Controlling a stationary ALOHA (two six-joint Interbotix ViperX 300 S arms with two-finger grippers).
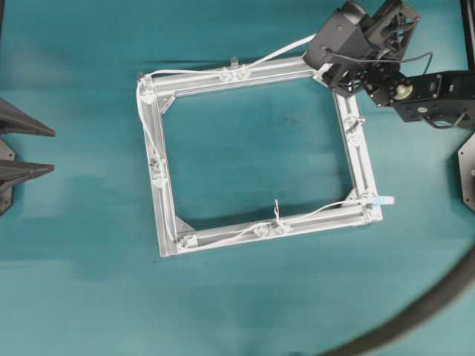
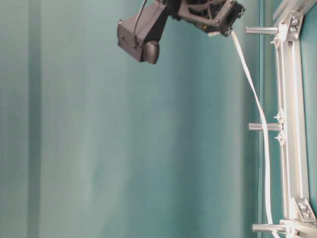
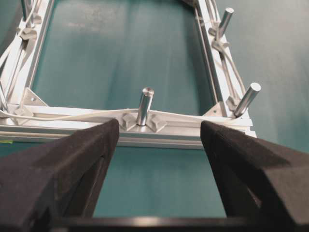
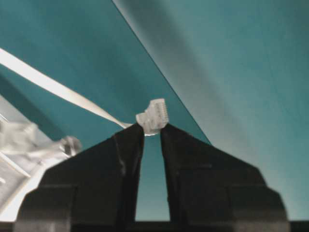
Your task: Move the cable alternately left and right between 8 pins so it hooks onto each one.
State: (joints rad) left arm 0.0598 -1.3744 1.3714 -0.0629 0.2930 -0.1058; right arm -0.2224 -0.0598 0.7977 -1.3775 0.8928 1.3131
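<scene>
Here the step in hand looks like carrying the flat white ribbon-like cable (image 1: 286, 50) round the far right corner of the square silver aluminium frame (image 1: 162, 222) and down its right side, where the pins seem unthreaded.

Going left to right: the left hand (image 3: 159, 140) waits at the bench edge with its black, matte, foam-faced fingers (image 3: 63, 169) spread wide and nothing between them, looking straight at a short polished metal pin (image 3: 145, 104) on its angled bracket. The frame is ribbed extruded channel, bright and hard-edged, lying flat on the smooth teal bench (image 1: 237, 311). The cable already runs along the near rail, up the left rail and across the far rail, weaving past the upright pins (image 1: 231, 70) there. From the far rail it rises free toward the right hand (image 4: 152, 126), which is pinched on the cable's small translucent ridged plug (image 4: 153, 116) at the very fingertips.

To do this well, I judge the right hand should keep light tension so the limp, flat cord does not slip off the smooth round pins already caught, bring it low enough to pass below the pin tops, and sweep to the side opposite the last hook. The grip is shallow, so a hard tug could pull the plug out.
</scene>
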